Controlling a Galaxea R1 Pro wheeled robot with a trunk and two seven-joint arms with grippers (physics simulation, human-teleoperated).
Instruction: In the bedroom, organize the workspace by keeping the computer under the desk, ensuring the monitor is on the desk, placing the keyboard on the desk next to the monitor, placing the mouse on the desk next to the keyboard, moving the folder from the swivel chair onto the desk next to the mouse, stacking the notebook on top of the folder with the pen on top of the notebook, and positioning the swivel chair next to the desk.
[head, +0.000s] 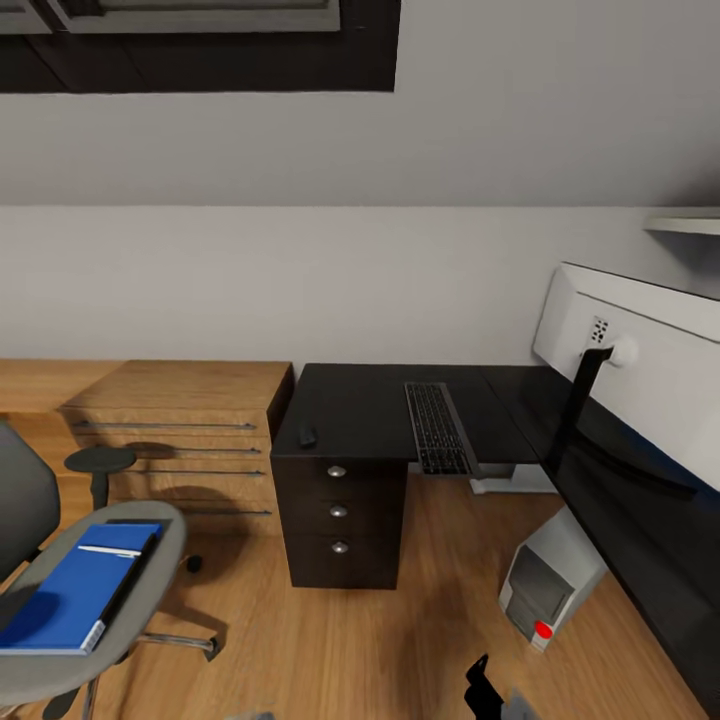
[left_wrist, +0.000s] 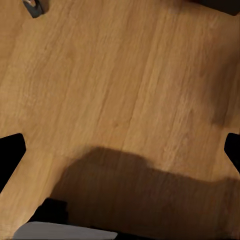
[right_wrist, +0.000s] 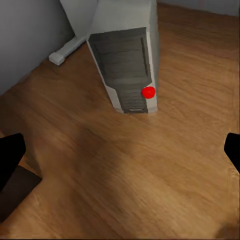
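Observation:
The black desk (head: 360, 405) carries the keyboard (head: 437, 427), whose front end overhangs the edge, and a small dark mouse (head: 307, 436) near the left corner. At the right the monitor (head: 650, 350) shows its white back. Under the desk stands the grey computer (head: 548, 582) (right_wrist: 127, 60) with its red dot. On the swivel chair (head: 150, 585) lies the blue folder (head: 75, 592) with the white pen (head: 110, 551) on it; a dark strip along its edge may be the notebook. My left gripper (left_wrist: 120, 152) and right gripper (right_wrist: 120, 155) hang open over the floor, the right one facing the computer.
A light wooden dresser (head: 180, 420) stands left of the desk's black drawer unit (head: 340, 520). The chair's armrest (head: 98, 460) rises in front of the dresser. Bare wood floor (head: 400, 620) spreads between chair, drawers and computer. A white shelf (head: 685, 222) hangs above the monitor.

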